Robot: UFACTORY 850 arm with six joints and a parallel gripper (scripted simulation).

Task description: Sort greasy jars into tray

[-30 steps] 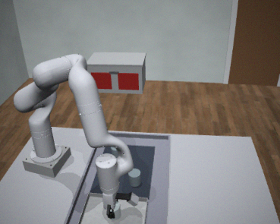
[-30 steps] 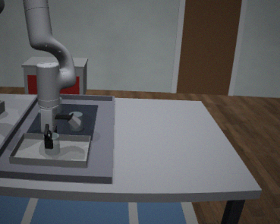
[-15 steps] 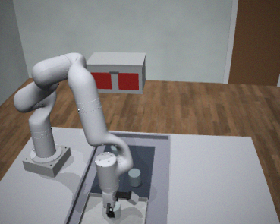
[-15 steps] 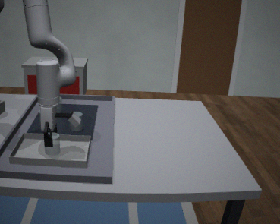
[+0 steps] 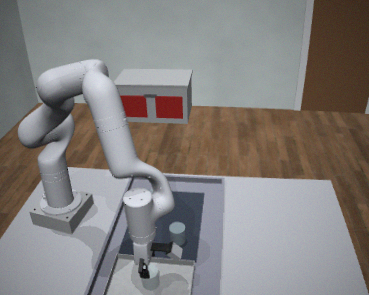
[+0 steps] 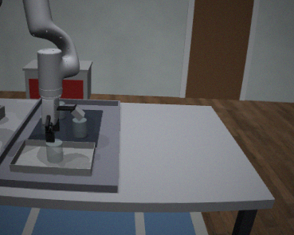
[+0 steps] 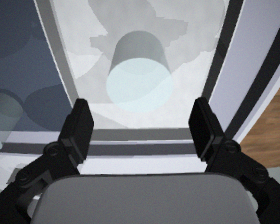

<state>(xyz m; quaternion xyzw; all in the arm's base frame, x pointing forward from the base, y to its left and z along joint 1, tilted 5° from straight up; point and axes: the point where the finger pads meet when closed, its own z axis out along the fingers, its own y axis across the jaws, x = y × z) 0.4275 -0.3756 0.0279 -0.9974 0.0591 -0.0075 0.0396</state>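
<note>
One glass jar (image 5: 150, 279) (image 6: 54, 152) (image 7: 139, 75) stands mouth down inside the pale tray (image 5: 184, 263) (image 6: 49, 168) (image 7: 194, 66). My gripper (image 5: 144, 271) (image 6: 50, 138) (image 7: 141, 110) is open and empty. It hangs just above that jar, and the fingers are clear of it. A second jar (image 5: 177, 233) (image 6: 80, 127) stands upright on the dark blue drying mat (image 5: 194, 214) (image 6: 94, 123) (image 7: 19, 35) behind the tray. Another jar (image 6: 61, 103) peeks out behind the arm at the back of the mat. I cannot make out a fourth jar.
Mat and tray sit in a grey rimmed recess (image 6: 109, 150) (image 5: 214, 239) of the white table (image 6: 181, 150). The arm's base (image 5: 62, 214) stands at the left. A grey cabinet with red panels (image 5: 154, 96) stands on the floor beyond.
</note>
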